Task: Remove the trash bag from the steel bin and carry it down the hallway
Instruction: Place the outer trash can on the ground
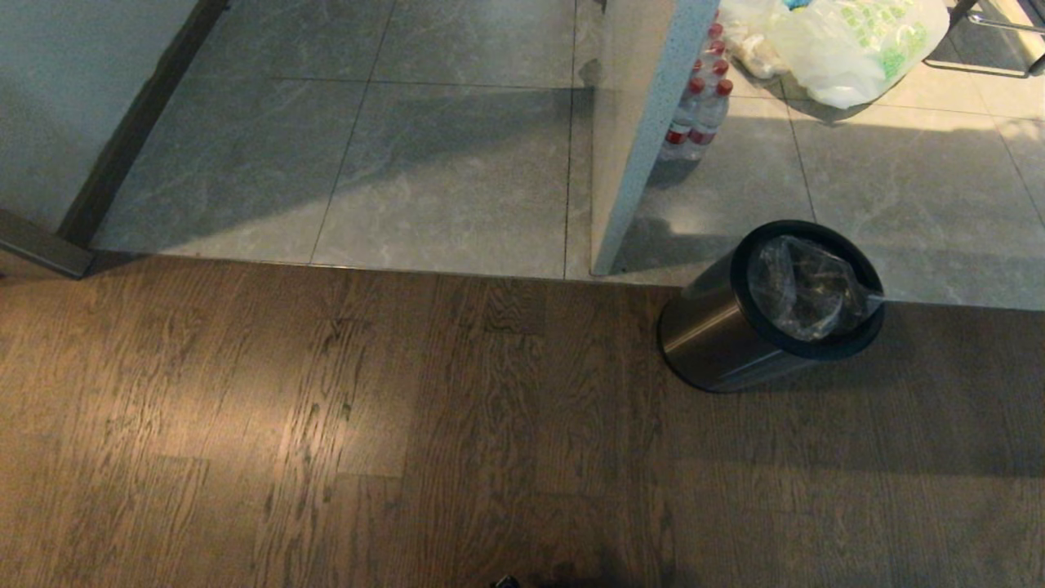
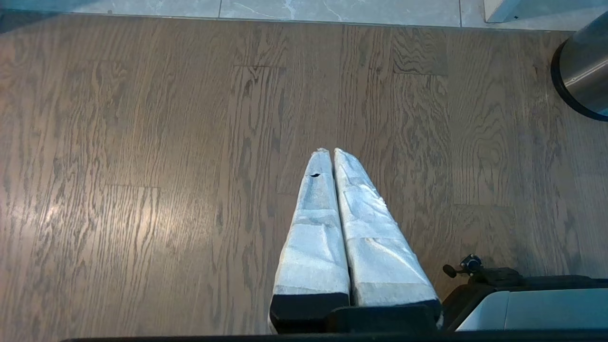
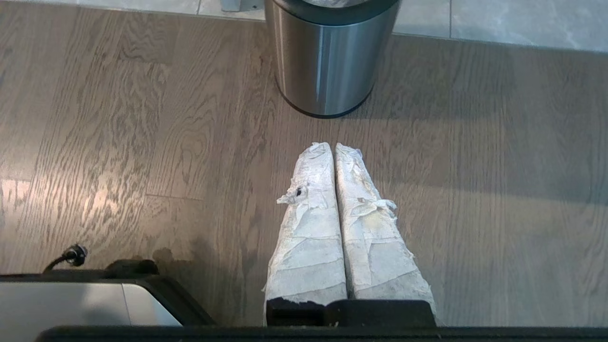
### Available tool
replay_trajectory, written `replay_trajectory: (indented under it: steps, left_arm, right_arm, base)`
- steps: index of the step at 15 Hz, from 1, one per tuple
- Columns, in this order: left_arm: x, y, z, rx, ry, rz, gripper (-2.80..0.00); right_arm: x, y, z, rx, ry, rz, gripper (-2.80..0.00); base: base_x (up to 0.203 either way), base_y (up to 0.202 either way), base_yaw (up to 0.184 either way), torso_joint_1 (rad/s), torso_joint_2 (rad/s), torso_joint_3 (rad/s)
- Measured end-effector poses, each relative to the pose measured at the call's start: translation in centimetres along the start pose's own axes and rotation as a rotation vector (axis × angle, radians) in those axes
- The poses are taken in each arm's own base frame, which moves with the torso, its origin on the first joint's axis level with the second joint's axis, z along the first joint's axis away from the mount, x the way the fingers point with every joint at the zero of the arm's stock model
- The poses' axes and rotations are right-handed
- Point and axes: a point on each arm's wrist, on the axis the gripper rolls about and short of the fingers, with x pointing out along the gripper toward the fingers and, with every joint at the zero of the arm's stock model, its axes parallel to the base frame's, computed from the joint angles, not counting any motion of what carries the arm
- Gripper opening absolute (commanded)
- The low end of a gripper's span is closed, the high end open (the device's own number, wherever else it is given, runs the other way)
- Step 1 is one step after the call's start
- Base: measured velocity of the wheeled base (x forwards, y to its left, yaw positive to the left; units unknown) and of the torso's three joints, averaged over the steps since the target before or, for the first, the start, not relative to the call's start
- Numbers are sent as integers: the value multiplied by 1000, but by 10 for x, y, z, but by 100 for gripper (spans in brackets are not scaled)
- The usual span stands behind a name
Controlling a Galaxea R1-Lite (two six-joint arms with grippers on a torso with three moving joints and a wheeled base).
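The steel bin (image 1: pixel 718 331) stands upright on the dark wood floor, right of centre in the head view, just before the grey tiles. Its black rim (image 1: pixel 816 353) rings a clear crinkled trash bag (image 1: pixel 804 286) that lines the inside. The bin's wall also shows in the right wrist view (image 3: pixel 327 61) and at the edge of the left wrist view (image 2: pixel 586 71). Neither arm shows in the head view. My right gripper (image 3: pixel 332 148) hangs shut and empty over the wood, a short way before the bin. My left gripper (image 2: pixel 331 153) is shut and empty too, off to the bin's left.
A pale speckled partition (image 1: pixel 645 122) stands on the grey tiles (image 1: pixel 457 155) behind the bin, with red-capped water bottles (image 1: pixel 702 98) beside it. A large white bag with green print (image 1: pixel 857 45) lies further back. A wall with dark skirting (image 1: pixel 139 122) runs along the left.
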Motion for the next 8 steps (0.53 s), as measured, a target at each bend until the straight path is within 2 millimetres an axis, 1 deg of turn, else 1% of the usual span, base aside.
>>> replay_trajectory:
  steps: [6, 7, 8]
  left_arm:
    - [0, 0, 0, 0, 0, 0, -280]
    - [0, 0, 0, 0, 0, 0, -280]
    - [0, 0, 0, 0, 0, 0, -280]
  right_arm:
    - [-1, 0, 1, -28, 23, 2, -280]
    - [-3, 0, 5, -28, 24, 4, -280]
    - [-6, 0, 21, -29, -13, 13, -280]
  base:
    - [0, 0, 0, 0, 0, 0]
    - [0, 0, 0, 0, 0, 0]
    - [0, 0, 0, 0, 0, 0]
